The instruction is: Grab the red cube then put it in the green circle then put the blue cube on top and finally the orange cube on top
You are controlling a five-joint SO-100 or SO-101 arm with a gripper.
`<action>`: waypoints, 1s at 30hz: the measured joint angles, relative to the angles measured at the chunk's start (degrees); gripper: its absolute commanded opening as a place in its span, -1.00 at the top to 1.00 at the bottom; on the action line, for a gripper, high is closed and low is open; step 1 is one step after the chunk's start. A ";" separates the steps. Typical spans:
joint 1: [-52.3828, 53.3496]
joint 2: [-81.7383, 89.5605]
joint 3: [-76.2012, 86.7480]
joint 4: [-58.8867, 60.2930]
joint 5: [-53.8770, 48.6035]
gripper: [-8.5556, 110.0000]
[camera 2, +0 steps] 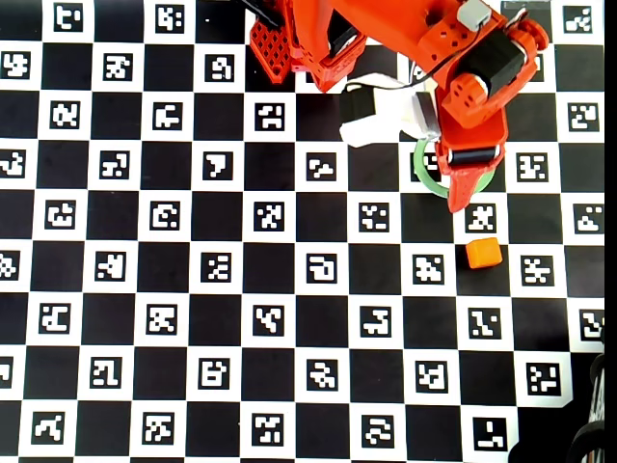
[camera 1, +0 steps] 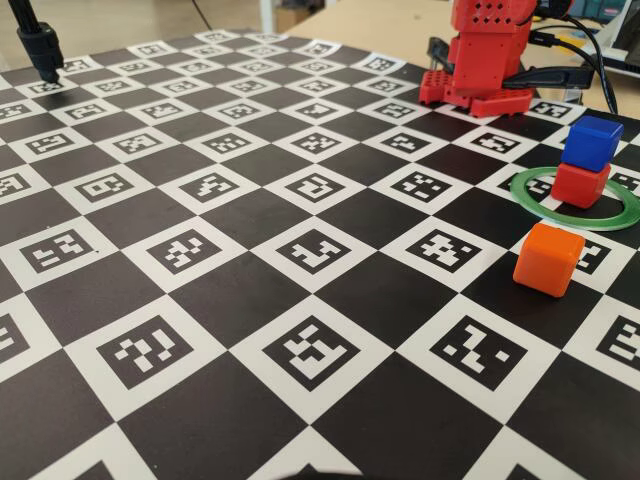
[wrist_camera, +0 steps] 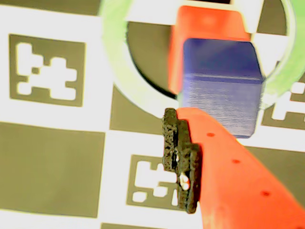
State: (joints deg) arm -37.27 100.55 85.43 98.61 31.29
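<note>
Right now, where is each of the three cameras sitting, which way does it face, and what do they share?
Fixed view: low at the board's edge, facing the arm's base; blue cube sits on red cube inside the green circle.
Wrist view: rides the arm, looking down past one tool finger at the stack.
Overhead view: straight down; the arm hides the stack.
Shared: fixed and overhead both show the orange cube outside the ring.
</note>
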 measured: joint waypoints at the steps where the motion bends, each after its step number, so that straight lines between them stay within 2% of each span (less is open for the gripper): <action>1: 0.44 -0.70 -1.05 0.18 -1.14 0.19; 10: 1.85 -6.24 -7.56 0.53 -2.64 0.19; 30: -2.64 -22.24 -18.11 -0.18 11.95 0.22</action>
State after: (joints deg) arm -39.90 78.31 67.32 98.44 43.24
